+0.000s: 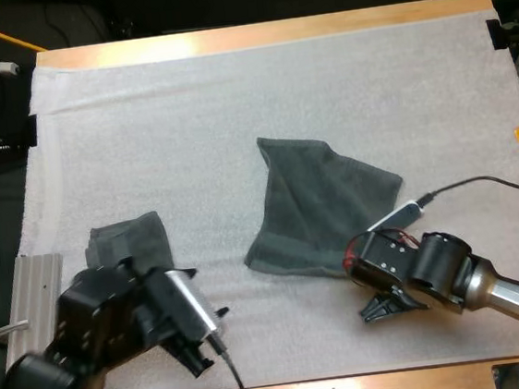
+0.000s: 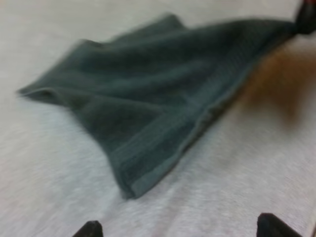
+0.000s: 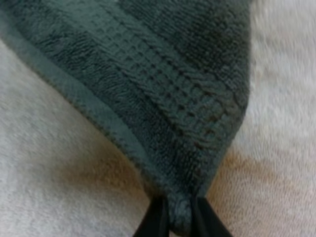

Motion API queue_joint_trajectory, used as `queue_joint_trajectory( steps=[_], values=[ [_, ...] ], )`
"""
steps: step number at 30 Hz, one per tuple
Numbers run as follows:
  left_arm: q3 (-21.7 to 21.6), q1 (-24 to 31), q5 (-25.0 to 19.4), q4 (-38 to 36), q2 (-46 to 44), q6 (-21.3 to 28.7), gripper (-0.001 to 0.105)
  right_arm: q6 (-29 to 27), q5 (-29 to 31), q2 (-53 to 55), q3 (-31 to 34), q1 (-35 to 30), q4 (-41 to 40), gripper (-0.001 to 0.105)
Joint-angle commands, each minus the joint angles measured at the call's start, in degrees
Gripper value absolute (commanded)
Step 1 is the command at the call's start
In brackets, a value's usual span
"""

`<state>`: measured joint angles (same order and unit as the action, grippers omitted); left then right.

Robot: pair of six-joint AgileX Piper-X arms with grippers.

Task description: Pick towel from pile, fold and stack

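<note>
High view. The wooden table (image 1: 261,34) carries the white mat (image 1: 232,114). A dark grey-green towel (image 1: 321,202) lies loosely spread near mid-mat, partly doubled over itself. The right gripper (image 1: 352,266) sits at this towel's near-right corner; from here I cannot tell how its jaws stand. The left gripper (image 1: 210,337) hangs over bare mat, apart from the towel, which lies ahead of its jaws and off to their right. A smaller towel (image 1: 132,240), folded, lies just behind the left arm's wrist, partly hidden by it.

Left wrist view. The left gripper (image 2: 180,229) has its own fingertips (image 2: 90,230) wide apart, with nothing between them. The dark grey-green towel (image 2: 148,89) lies ahead of the jaws and clear of them, its hemmed corner nearest. The right gripper (image 2: 307,17) is at the towel's far corner, which is drawn to a point there.

Right wrist view. The right gripper (image 3: 180,219) has its jaws narrow, pinched on the towel's corner from both sides. The towel (image 3: 163,89) fans out ahead of the jaws, with its woven border band running up from the pinch. Mat (image 3: 59,187) shows on either side of the jaws.
</note>
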<state>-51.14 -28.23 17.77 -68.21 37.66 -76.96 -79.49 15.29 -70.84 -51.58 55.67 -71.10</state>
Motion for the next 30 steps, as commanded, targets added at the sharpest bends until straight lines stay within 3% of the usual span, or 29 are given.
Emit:
queue_joint_trajectory(
  steps=[1, 5, 13, 17, 30],
  values=[
    [0.05, -1.69, -0.74, 1.69, 2.72, 1.08, 0.059, 1.33, -0.14, 1.02, 0.74, -0.04, 0.16, 0.0],
    [0.05, -4.23, -3.92, 5.38, 11.66, 1.08, 0.059, 3.14, -0.31, 2.13, 1.71, -0.04, -0.07, 0.0],
    [0.05, -4.26, -3.91, 12.68, 30.91, -1.87, 0.059, 4.61, -0.66, 3.03, 1.69, -0.04, -0.04, 0.0],
    [0.05, -4.26, -3.91, 16.43, 39.25, -5.86, 0.059, 4.76, -0.66, 3.03, 1.69, -0.04, -0.04, 0.0],
    [0.05, -4.26, -3.91, 22.04, 54.76, -11.96, 0.059, 5.13, -0.52, 3.03, 1.69, -0.04, -0.04, 0.0]
  ],
)
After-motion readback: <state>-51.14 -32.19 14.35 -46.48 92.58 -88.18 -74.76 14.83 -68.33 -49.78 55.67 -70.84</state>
